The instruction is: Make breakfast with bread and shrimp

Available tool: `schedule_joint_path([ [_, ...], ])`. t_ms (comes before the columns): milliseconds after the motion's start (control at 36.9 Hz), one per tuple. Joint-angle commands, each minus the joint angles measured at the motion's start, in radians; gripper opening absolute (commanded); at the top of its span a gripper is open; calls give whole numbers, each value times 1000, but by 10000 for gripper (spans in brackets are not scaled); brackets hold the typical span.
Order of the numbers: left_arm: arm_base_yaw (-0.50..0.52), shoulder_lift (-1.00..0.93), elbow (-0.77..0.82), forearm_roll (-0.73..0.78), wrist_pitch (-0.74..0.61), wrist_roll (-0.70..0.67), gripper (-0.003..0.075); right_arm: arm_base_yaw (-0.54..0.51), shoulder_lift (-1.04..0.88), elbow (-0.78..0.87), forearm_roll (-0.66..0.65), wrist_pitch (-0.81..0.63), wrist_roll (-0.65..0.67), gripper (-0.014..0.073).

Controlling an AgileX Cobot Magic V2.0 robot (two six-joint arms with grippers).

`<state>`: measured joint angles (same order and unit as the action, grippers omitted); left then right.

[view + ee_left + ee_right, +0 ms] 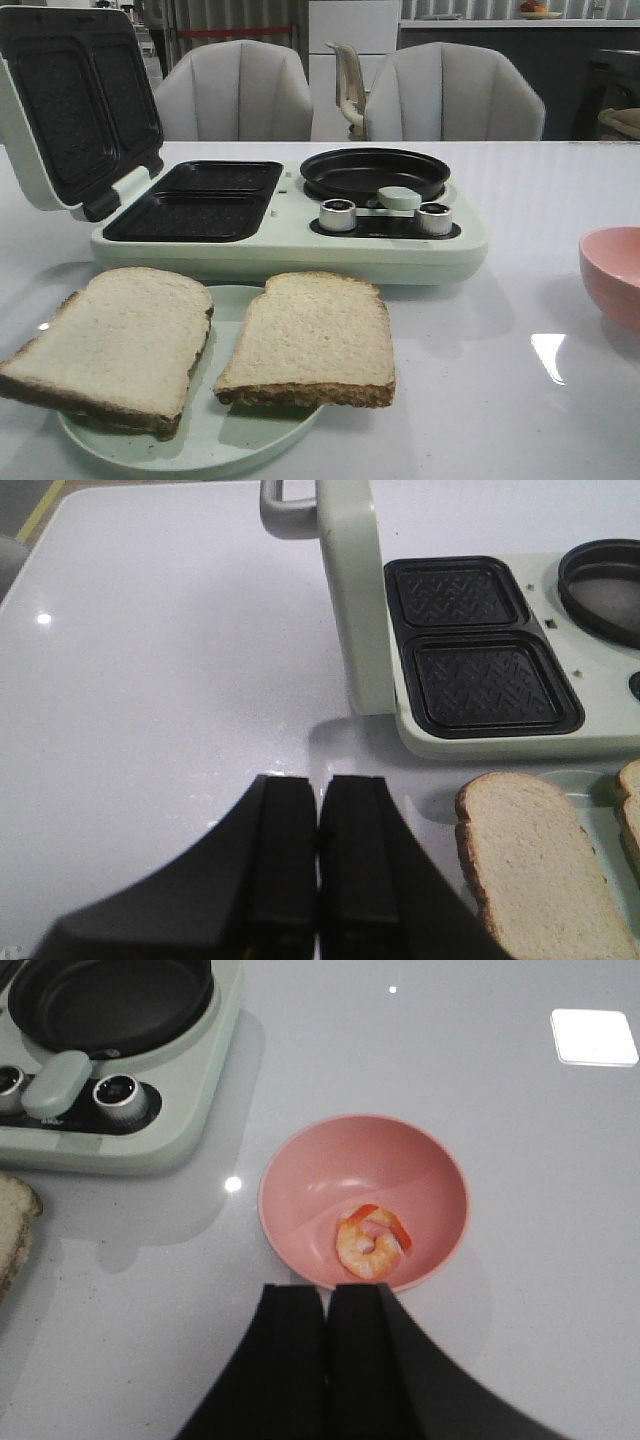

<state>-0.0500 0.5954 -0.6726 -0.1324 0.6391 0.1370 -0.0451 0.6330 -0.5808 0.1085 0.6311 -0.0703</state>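
Two slices of bread lie side by side on a pale green plate (230,440) at the table's front: the left slice (115,340) and the right slice (312,340). The left slice (540,865) also shows in the left wrist view, just beside my left gripper (319,785), which is shut with nothing in it. A curled pink-orange shrimp (372,1242) lies in the pink bowl (320,1175). My right gripper (327,1292) hangs shut and empty just short of the bowl's near rim. Neither gripper shows in the front view.
A pale green breakfast maker (290,235) stands behind the plate, its lid (75,105) raised at the left, two dark sandwich wells (195,200) exposed, a round black pan (375,172) and two knobs (338,214) on its right. The pink bowl (615,270) is at the right edge.
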Motion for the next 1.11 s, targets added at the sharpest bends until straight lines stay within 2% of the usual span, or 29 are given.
schedule_joint_path([
  [0,-7,27,-35,-8,-65,-11,256,-9,31,-29,0,-70,-4,285],
  [108,-7,50,-35,-8,-65,-11,478,-9,47,-29,-1,-86,-4,466],
  [190,-7,64,-35,-8,-62,-11,561,-9,59,-29,-1,-95,-4,538],
  [298,-7,97,-35,-8,-45,6,569,-9,69,-29,-1,-96,-4,549],
  [461,-39,157,-22,-44,-21,128,569,-9,69,-29,-1,-96,-4,549],
  [597,-181,214,27,-52,-27,252,569,-9,69,-29,-1,-96,-4,549],
  [678,-310,233,62,-20,-55,361,569,-9,69,-29,-1,-96,-4,549],
  [814,-559,260,144,247,-95,356,569,-9,69,-29,-1,-96,-4,549],
  [895,-686,299,185,513,-138,133,569,-9,69,-29,-1,-96,-4,549],
  [1004,-813,396,198,861,-90,-148,569,-9,69,-29,-1,-96,-4,549],
  [1085,-864,471,198,1056,-76,-279,569,-9,69,-29,-1,-96,-4,549],
])
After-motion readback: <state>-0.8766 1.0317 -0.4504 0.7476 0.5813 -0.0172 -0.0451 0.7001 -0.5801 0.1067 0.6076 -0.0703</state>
